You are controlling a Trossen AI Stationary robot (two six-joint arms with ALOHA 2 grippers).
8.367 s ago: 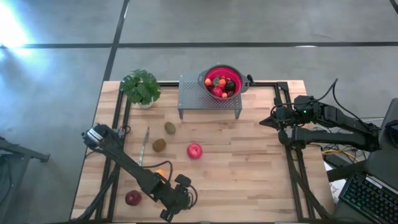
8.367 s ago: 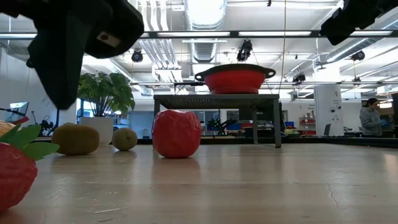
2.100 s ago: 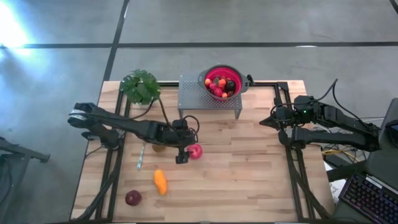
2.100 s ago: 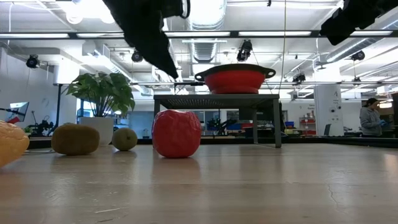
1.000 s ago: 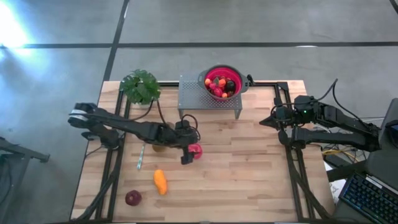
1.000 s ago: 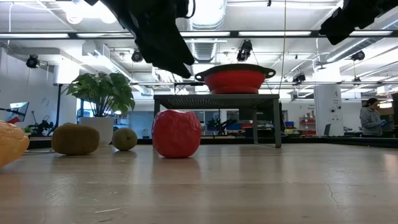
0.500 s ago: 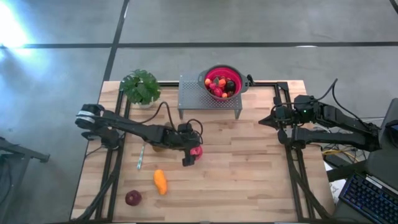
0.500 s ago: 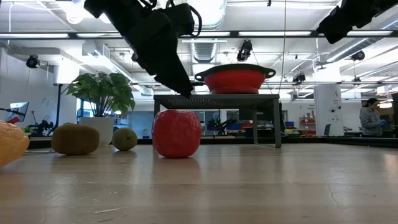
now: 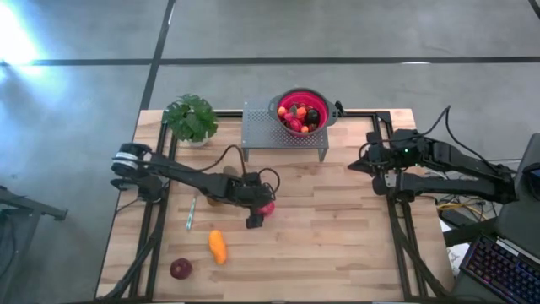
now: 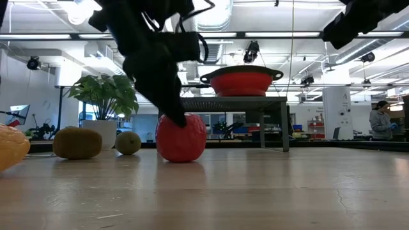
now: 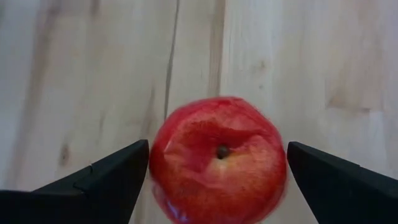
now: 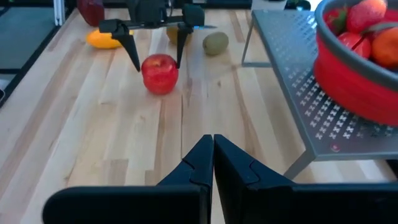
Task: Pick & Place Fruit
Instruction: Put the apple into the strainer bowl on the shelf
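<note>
Wooden bench [image 9: 337, 228] at frame centre: red apple [image 9: 266, 207] is straddled, ungripped, by the wide-open left gripper [image 9: 258, 211], right gripper [image 9: 369, 160] parked shut at right edge; apple could be squeezed sideways and rolled away if closed off-centre.

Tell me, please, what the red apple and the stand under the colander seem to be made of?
Red apple: probably glossy plastic or a film-wrapped toy; its skin shows shiny creases. Stand: looks like grey-painted perforated metal, with a regular hole pattern and thin legs.
</note>
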